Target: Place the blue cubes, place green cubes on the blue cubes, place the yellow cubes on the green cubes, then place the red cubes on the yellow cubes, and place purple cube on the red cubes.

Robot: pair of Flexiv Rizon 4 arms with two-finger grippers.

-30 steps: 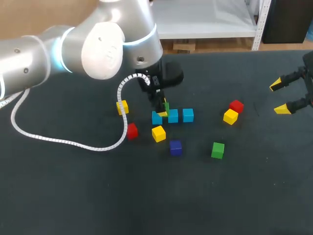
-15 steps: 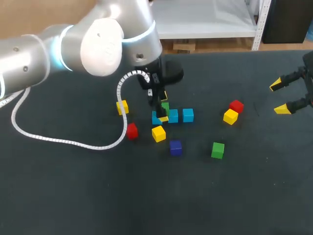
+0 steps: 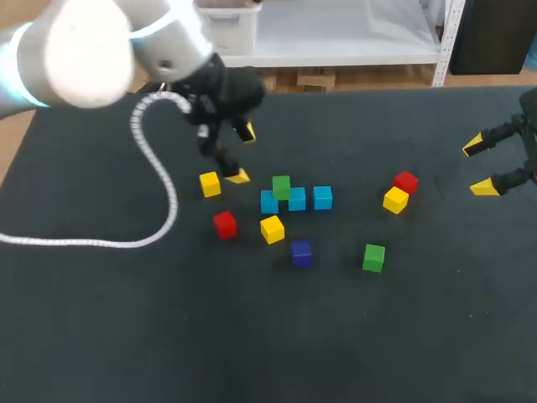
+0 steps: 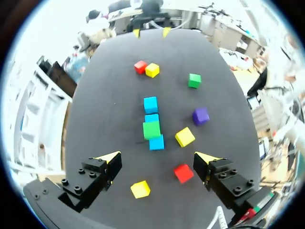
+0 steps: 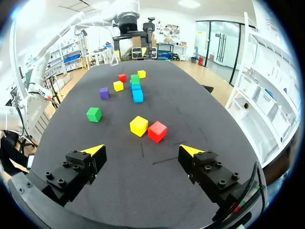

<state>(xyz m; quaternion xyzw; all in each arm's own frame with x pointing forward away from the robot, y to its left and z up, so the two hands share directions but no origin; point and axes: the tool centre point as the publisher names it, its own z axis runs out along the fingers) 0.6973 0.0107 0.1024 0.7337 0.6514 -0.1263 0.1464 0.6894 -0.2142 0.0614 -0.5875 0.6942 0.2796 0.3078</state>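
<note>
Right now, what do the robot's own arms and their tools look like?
The left arm is glossy silver-white with rounded joints and a glowing light-blue ring. A white coiled cable runs from it. The left tool and right tool have black, blocky, bolted fingers ending in bright yellow wedge tips.

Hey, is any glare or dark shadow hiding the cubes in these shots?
Head view: glare on the left arm, yet the stacked green cube reads clearly. Left wrist view: the table bows outward, cubes evenly lit. Right wrist view: only a faint shadow beside the near red cube.
</note>
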